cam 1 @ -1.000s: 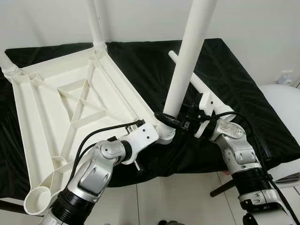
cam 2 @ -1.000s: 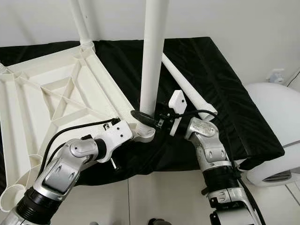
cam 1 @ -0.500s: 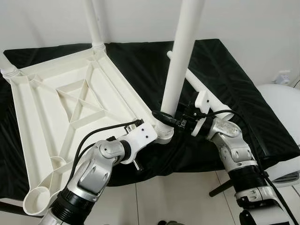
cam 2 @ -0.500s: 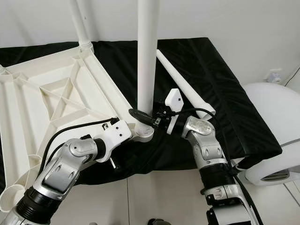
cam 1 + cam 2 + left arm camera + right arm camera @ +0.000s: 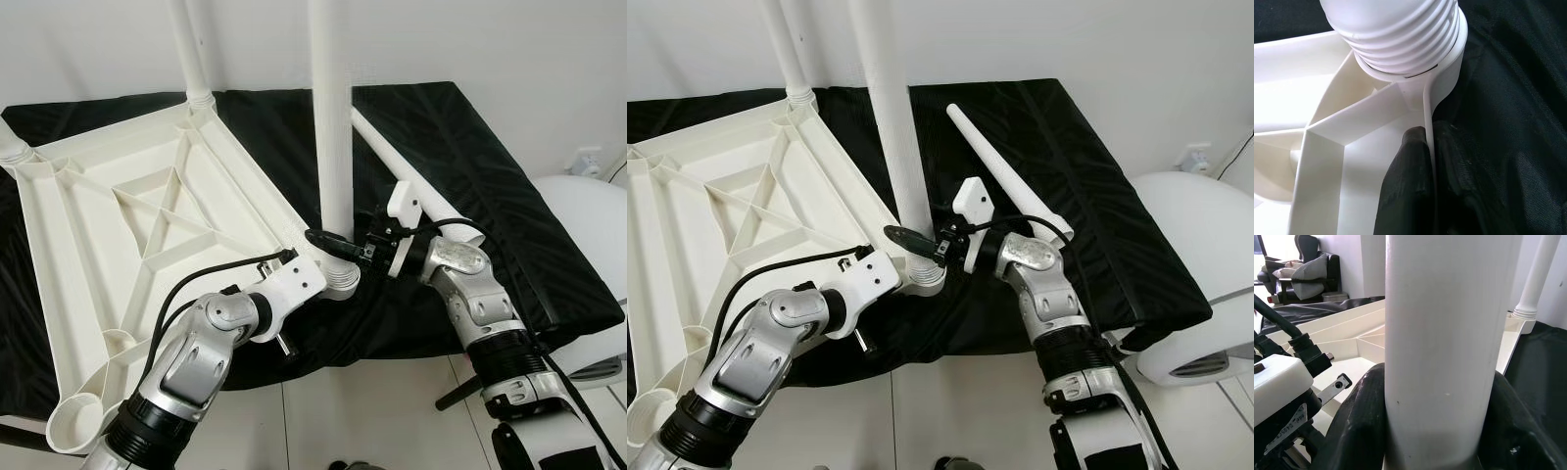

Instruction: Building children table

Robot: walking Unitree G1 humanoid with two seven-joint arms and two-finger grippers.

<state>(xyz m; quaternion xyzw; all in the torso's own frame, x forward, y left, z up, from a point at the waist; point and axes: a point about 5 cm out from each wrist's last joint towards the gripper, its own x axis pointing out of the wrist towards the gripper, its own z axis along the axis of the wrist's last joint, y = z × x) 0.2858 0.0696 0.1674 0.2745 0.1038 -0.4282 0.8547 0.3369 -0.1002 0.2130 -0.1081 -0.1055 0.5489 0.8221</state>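
While the white table frame (image 5: 147, 215) lies upside down on the black cloth (image 5: 470, 166) that covers the tabletop, its ribbed underside faces up and takes up the cloth's left half. At the frame's near right corner, close to the tabletop's front edge, a round socket (image 5: 341, 282) holds a white leg (image 5: 331, 127) that stands nearly upright and runs out of the top of the picture. In the left wrist view the threaded end of that leg (image 5: 1400, 34) sits in the socket with several turns of thread above the collar.

From the right, the right pincer (image 5: 328, 242) is clamped on this leg just above the socket; in the right wrist view its black fingers (image 5: 1359, 426) wrap both sides of the white tube. From the near left, the left pincer (image 5: 1425, 147) is closed on the frame's thin outer wall right beside the socket, one finger (image 5: 1408, 186) inside the wall and the other outside against the cloth.

Another leg (image 5: 186, 49) stands in the frame's far corner, and a third leg (image 5: 12, 147) shows at the far left corner. One loose leg (image 5: 1004, 171) lies flat on the cloth to the right of the frame, pointing toward the tabletop's back edge. A white rounded object (image 5: 588, 225) stands beyond the tabletop's right edge.
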